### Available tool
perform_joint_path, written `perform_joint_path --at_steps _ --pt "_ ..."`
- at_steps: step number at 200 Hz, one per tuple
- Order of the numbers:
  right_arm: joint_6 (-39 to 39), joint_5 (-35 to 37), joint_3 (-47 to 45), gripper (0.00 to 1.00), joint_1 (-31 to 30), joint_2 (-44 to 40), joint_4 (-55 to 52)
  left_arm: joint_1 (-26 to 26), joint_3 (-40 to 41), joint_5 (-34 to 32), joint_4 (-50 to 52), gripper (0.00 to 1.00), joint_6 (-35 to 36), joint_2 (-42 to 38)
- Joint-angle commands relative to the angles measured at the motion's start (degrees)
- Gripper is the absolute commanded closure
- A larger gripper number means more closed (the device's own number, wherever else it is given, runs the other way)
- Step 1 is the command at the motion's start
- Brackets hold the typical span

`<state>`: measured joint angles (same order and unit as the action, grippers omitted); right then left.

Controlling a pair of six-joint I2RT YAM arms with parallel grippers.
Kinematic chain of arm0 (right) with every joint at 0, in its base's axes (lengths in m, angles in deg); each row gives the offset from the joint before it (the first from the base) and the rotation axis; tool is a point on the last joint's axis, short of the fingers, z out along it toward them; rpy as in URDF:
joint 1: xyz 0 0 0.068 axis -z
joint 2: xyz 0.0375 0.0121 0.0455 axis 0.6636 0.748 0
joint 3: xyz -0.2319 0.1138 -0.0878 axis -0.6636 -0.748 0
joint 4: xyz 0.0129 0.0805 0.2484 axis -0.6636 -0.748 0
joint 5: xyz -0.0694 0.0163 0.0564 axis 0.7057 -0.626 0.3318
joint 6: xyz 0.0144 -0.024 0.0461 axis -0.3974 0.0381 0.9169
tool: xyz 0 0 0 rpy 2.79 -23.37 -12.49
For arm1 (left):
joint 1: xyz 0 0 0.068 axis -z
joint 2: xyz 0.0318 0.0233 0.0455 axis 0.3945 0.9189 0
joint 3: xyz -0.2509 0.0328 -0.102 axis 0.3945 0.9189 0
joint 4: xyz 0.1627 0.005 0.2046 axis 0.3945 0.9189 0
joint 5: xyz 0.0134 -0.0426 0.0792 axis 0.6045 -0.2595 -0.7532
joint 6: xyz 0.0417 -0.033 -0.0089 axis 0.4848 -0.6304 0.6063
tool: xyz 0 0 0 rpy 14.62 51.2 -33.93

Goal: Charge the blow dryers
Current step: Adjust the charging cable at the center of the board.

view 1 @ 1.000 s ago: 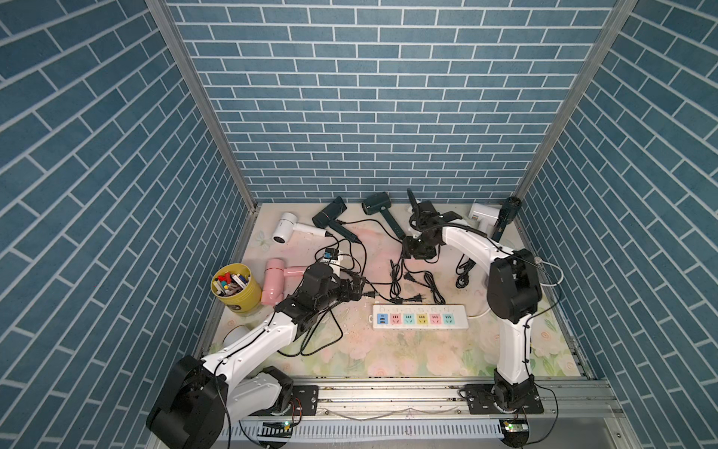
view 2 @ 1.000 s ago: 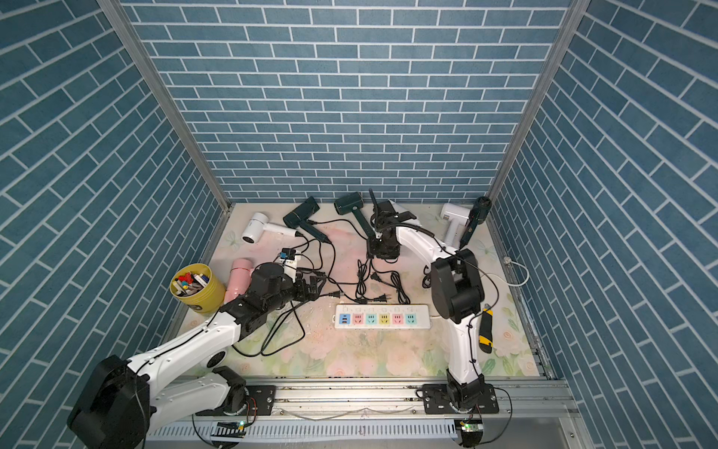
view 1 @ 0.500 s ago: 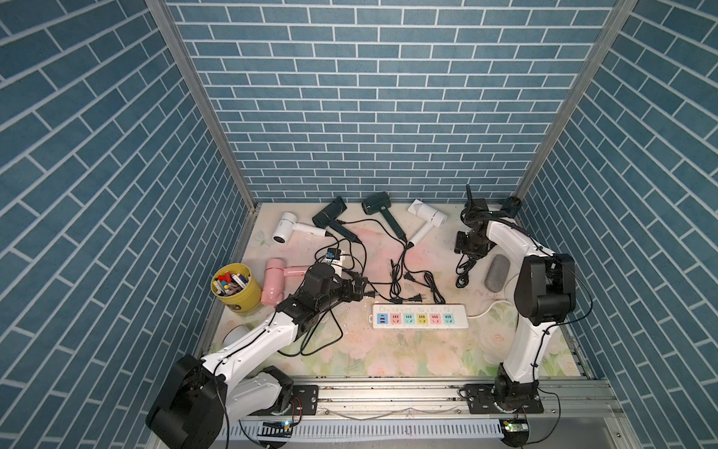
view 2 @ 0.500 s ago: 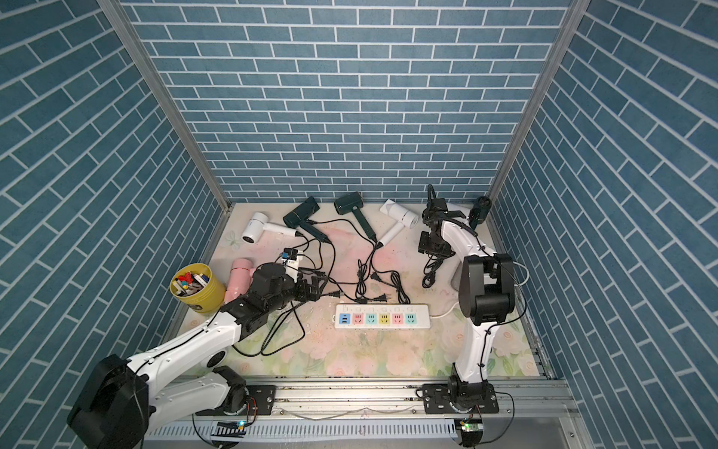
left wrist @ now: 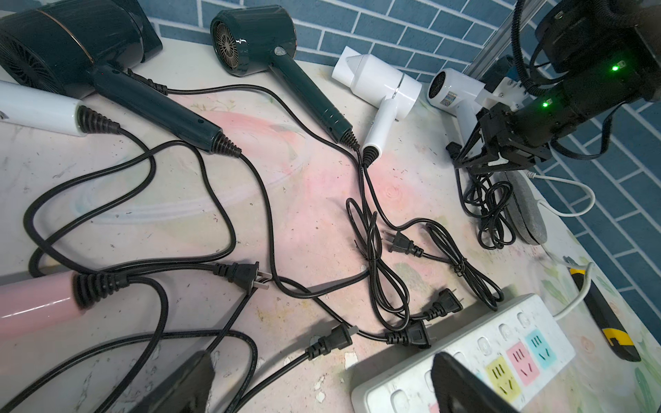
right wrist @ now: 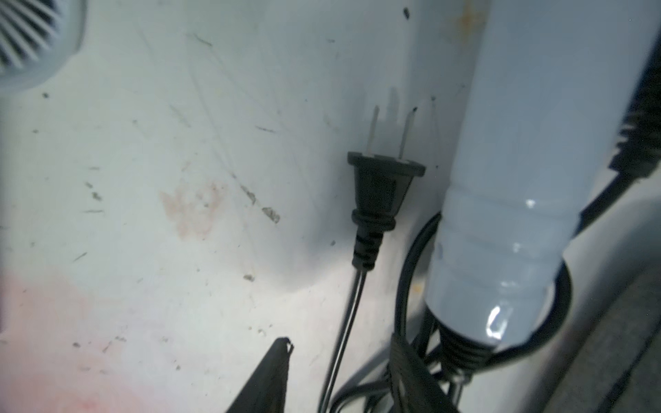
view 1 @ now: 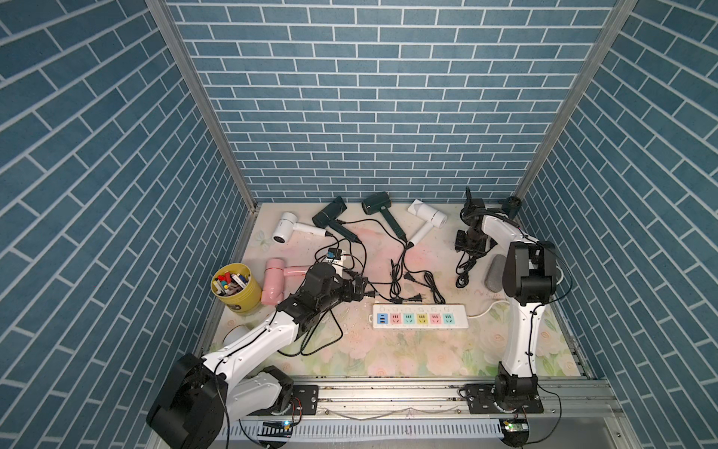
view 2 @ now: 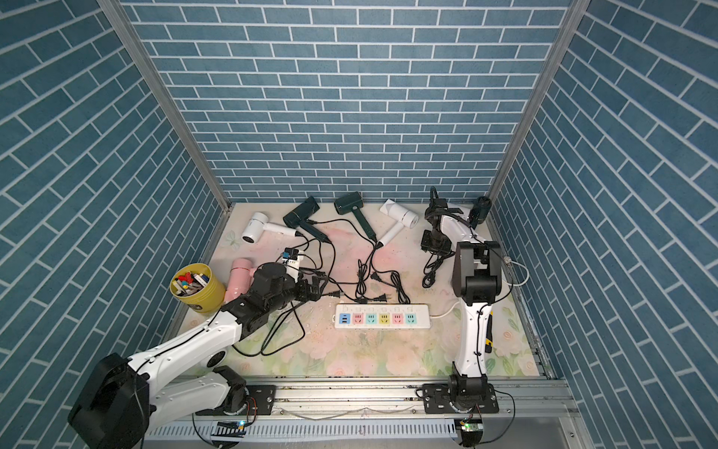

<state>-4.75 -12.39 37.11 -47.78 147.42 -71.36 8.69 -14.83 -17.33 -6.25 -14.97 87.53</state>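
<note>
Nothing is plugged in yet: every socket of the power strip (view 1: pixel 417 317) near the front of the desk (view 1: pixel 388 361) is bare. The blow dryers (view 1: pixel 427 214) lie along the back with their cords trailing forward, and the pink blow dryer (view 1: pixel 274 282) lies by the yellow cup (view 1: pixel 241 301). The step in hand looks like picking up a plug. The right end effector (right wrist: pixel 339 345) is low in the far right corner, by the plug (right wrist: pixel 381 195) lying flat beside the handle of a white blow dryer (right wrist: pixel 500 229). Its jaws stand apart with that plug's thin cord running between them, clamped on nothing. The left end effector (left wrist: pixel 322 386) is spread wide and empty beside the strip, with another plug (left wrist: pixel 329 343) ahead of it. Next, I judge, the right jaws must close on the plug's body rather than its cord. They must then lift it clear of the coiled cord and bring its prongs square to a socket.
</note>
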Motion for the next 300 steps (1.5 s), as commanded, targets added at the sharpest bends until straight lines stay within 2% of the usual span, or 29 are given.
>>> perform_joint_path --at_steps 1,40,58,82,103,137,168,200,229,249,256,300 --pt "-1.0 -1.01 2.73 0.52 0.44 3.34 -2.97 0.57 -1.56 -0.58 1.07 0.01 0.8 0.59" --pt "-2.05 -6.87 2.71 0.54 0.41 5.59 -2.21 0.61 -1.83 -0.68 1.16 0.01 0.86 1.15" --pt "-3.09 -13.52 1.28 0.57 -0.01 4.92 0.1 0.74 -1.84 -0.66 1.14 0.01 0.88 1.16" --pt "-4.11 -17.08 2.31 0.65 -1.15 4.74 0.46 0.77 -2.0 -0.58 1.14 0.01 0.87 1.41" --pt "-4.71 -20.58 4.67 0.66 -2.03 5.44 0.35 0.87 -2.18 -0.49 1.26 0.01 0.86 1.64" --pt "-6.57 -22.13 8.58 0.66 -4.49 5.09 -2.03 0.93 -2.18 -0.66 1.4 0.01 1.04 1.27" --pt "-6.05 -21.58 5.67 0.65 -5.11 -1.07 -0.84 1.02 -2.18 -0.69 1.49 0.01 1.04 1.15" --pt "-3.95 -8.55 2.3 0.54 -4.15 -7.4 -3.17 1.05 -2.27 -0.69 1.49 0.01 0.97 1.29" --pt "-1.84 0.88 -1.58 0.41 -0.3 -9.41 -3.13 1.17 -2.27 -0.67 1.58 0.01 1.0 1.11" --pt "-0.69 -0.29 -2.8 0.34 2.86 -8.74 -2.06 1.24 -2.33 -0.67 1.68 0.01 1.04 1.09" --pt "-0.32 -1.15 -2.82 0.27 3.75 -7.89 -1.54 1.24 -2.36 -0.66 1.69 0.01 1.04 1.03" --pt "0.04 -5.96 3.14 0.25 5.67 0.27 -2.12 1.3 -2.36 -0.93 1.75 0.01 1.2 1.19"
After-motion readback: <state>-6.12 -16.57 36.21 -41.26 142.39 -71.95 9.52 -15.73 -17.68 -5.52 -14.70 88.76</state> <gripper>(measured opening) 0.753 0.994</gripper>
